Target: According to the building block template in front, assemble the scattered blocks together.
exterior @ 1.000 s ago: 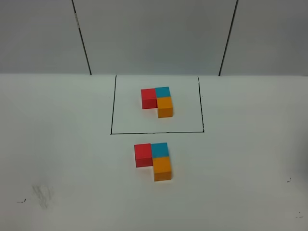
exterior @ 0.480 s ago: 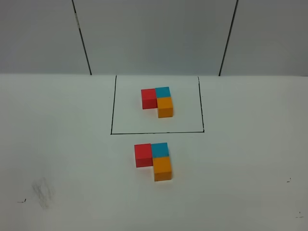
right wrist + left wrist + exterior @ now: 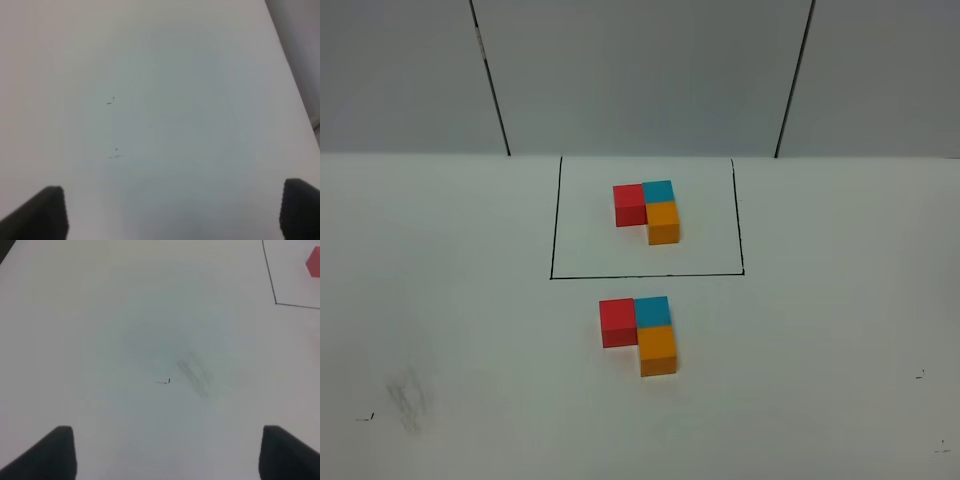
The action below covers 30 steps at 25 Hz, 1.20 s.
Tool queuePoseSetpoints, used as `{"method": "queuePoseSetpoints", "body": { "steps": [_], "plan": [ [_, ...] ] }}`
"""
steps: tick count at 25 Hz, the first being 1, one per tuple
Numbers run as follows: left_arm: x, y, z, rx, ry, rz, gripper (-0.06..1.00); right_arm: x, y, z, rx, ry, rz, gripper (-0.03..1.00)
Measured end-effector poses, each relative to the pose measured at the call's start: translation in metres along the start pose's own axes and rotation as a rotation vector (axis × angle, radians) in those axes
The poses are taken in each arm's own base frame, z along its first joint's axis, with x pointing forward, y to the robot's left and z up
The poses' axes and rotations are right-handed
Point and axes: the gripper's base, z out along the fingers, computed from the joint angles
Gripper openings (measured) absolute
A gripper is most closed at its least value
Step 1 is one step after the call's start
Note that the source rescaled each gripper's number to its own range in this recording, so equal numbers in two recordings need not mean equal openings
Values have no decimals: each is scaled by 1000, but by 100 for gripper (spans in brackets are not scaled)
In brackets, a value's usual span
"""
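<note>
The building block template [image 3: 647, 210] is an L of red, cyan-blue and orange cubes inside a thin black outline [image 3: 645, 276] at the table's middle back. In front of the outline, the scattered red block [image 3: 617, 321], cyan-blue block [image 3: 653, 311] and orange block [image 3: 659, 350] sit pressed together in the same L shape. The template's red cube shows at the edge of the left wrist view [image 3: 314, 262]. My left gripper [image 3: 170, 455] and right gripper [image 3: 175, 215] are open and empty over bare table, far from the blocks. Neither shows in the exterior view.
The white table [image 3: 840, 330] has a grey scuff [image 3: 408, 400] at the front left and small black marks at the front right [image 3: 920, 375]. A grey wall with dark seams [image 3: 490, 80] stands behind. The table's right edge shows in the right wrist view [image 3: 292, 70].
</note>
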Motion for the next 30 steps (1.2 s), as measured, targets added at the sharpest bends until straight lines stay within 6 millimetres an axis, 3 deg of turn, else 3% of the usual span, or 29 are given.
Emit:
{"method": "queuePoseSetpoints", "body": {
  "steps": [10,18,30],
  "plan": [
    [0,0,0,0,0,0,94,24,3,-4,-59,-52,-34,75],
    [0,0,0,0,0,0,94,48,11,8,-135,-36,-50,75],
    [0,0,0,0,0,0,94,57,17,27,-165,-106,-64,75]
  ]
}}
